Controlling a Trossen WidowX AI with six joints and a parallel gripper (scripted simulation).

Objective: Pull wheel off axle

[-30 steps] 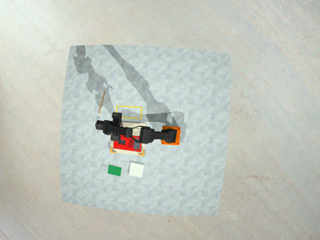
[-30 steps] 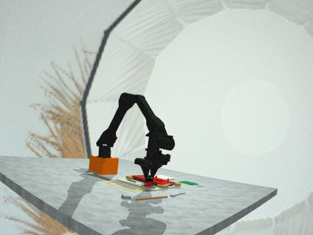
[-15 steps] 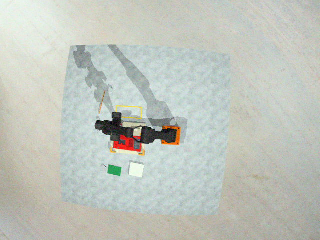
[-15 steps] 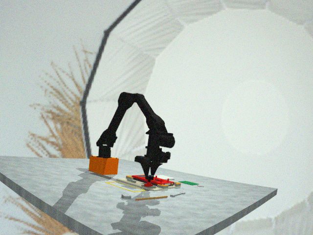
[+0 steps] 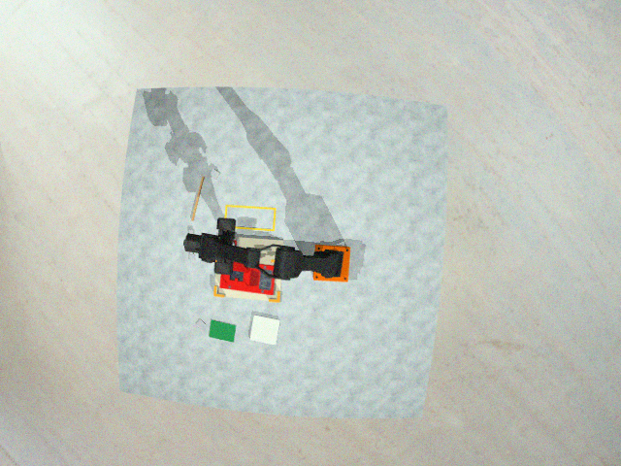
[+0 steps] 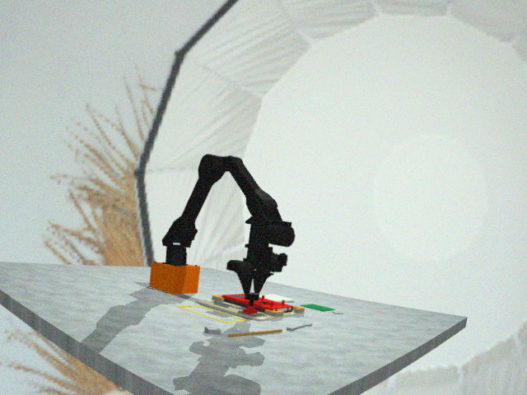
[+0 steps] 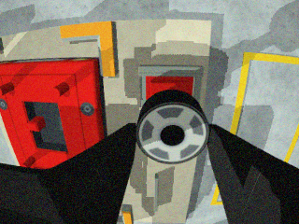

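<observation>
A: Starting at the left of the table, we list a thin tan rod, lying well in from the left edge toward the far side.

B: Next we enter the green tile and, just beside it, the white tile, both nearer the near edge.

A: Mid-table we record the cream board with orange corner marks, carrying a red plate on its left part as the wrist view shows it.

B: Over that board we note the gripper, its two dark fingers pinching the wheel, one against each side of the rim.

A: The wheel is grey with a dark tyre and a dark centre hole; it sits above a small red square on the board. We cannot tell whether it has left the axle.

B: Beside the board, toward the far edge, we list the yellow-outlined marked area.

A: Last, toward the right edge, the orange base block bearing the arm.
</observation>
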